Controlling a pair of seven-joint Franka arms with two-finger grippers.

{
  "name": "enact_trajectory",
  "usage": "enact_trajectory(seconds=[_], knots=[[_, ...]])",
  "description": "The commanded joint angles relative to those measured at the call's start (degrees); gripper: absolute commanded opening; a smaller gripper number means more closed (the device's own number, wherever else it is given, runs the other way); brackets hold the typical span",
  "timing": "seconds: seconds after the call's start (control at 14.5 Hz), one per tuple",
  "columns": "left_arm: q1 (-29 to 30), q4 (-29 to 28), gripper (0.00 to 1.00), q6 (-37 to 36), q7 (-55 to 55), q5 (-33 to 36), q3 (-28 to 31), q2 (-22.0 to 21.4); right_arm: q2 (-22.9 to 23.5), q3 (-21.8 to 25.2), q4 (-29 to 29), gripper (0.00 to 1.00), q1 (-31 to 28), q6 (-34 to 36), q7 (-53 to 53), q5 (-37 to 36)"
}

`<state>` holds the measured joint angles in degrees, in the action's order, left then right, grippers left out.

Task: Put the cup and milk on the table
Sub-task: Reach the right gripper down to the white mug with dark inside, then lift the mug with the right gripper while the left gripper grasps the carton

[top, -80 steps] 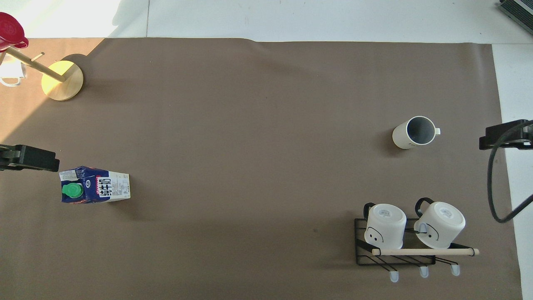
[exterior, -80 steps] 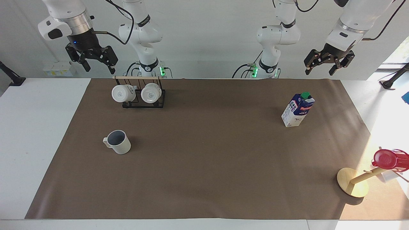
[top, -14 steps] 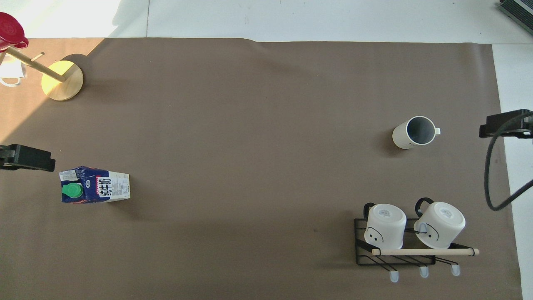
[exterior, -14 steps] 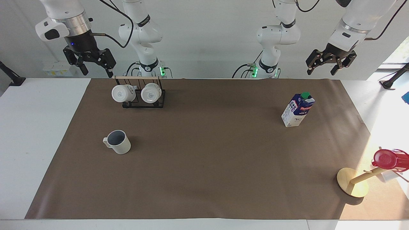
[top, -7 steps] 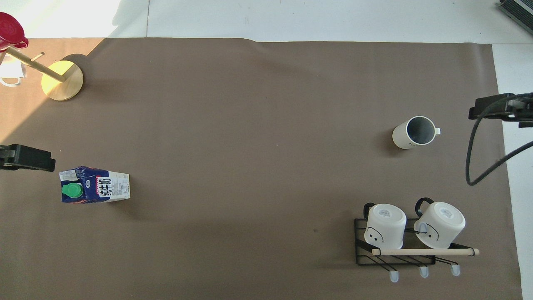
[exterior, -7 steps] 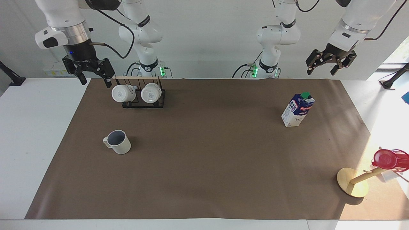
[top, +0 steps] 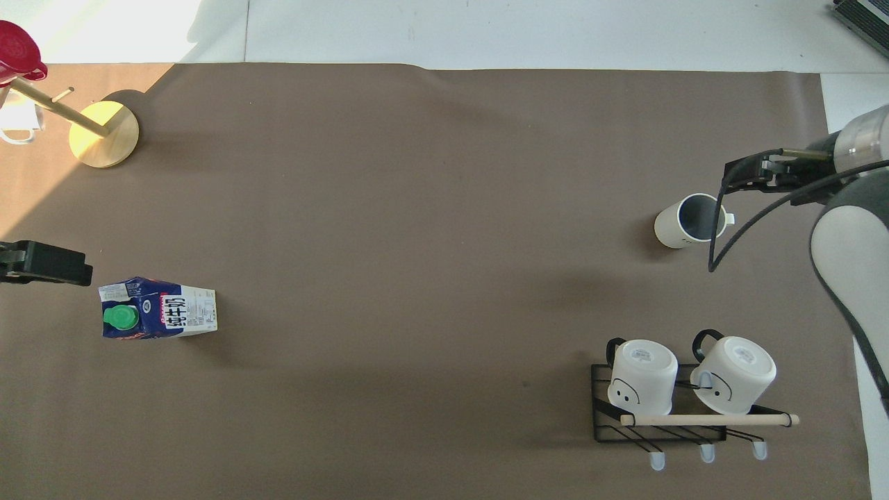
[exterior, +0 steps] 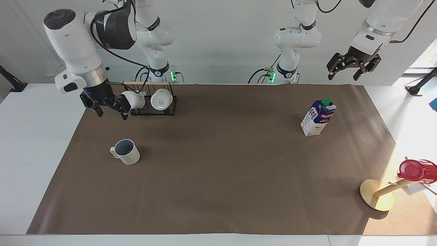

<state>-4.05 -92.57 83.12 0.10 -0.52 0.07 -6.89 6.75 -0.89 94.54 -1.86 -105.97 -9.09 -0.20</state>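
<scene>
The cup (exterior: 126,152), an off-white mug with a grey-blue inside, stands upright on the brown mat (exterior: 222,171) of the white table (exterior: 37,143), toward the right arm's end; it also shows in the overhead view (top: 686,222). The milk (exterior: 318,118) stands upright on the mat toward the left arm's end, and also shows in the overhead view (top: 158,308). My right gripper (exterior: 112,113) is open and empty in the air over the mat's edge, beside the mug rack, apart from the cup; in the overhead view it (top: 746,173) is by the cup's handle. My left gripper (exterior: 344,76) waits open, high up.
A black wire rack (exterior: 170,108) holding two glossy white mugs (exterior: 161,99) stands near the robots, close to my right gripper. A wooden stand (exterior: 377,197) with a red cup (exterior: 414,170) stands at the left arm's end, farther from the robots than the milk.
My right arm has swung down and forward, bringing the open gripper from high above the table's edge to beside the mug rack. The left arm, cup and milk have not moved.
</scene>
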Motion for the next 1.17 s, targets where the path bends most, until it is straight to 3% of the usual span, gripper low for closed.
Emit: enact_trajectory(seconds=[0.0, 0.28, 0.76, 0.97, 1.1], knots=[[0.27, -0.07, 1.00, -0.15, -0.36, 0.43, -0.33, -0.23, 3.44, -0.25, 1.26, 1.00, -0.25, -4.23, 0.74, 0.46], [0.53, 0.11, 1.00, -0.24, -0.10, 0.43, -0.25, -0.23, 4.59, -0.25, 8.98, 1.00, 0.71, -14.69, 1.53, 0.46], [1.50, -0.77, 1.00, -0.59, -0.10, 0.43, -0.25, -0.75, 6.88, -0.25, 13.56, 1.00, 1.07, -20.15, 5.21, 0.37], [2.73, -3.48, 1.00, 1.07, -0.27, 0.43, -0.25, -2.42, 8.71, -0.25, 14.71, 1.00, 0.72, -21.81, 6.28, 0.11], [2.55, -9.79, 1.00, 6.06, -0.27, 0.43, -0.33, -6.18, 9.34, -0.25, 14.80, 1.00, 0.45, -24.81, 7.85, 0.11]])
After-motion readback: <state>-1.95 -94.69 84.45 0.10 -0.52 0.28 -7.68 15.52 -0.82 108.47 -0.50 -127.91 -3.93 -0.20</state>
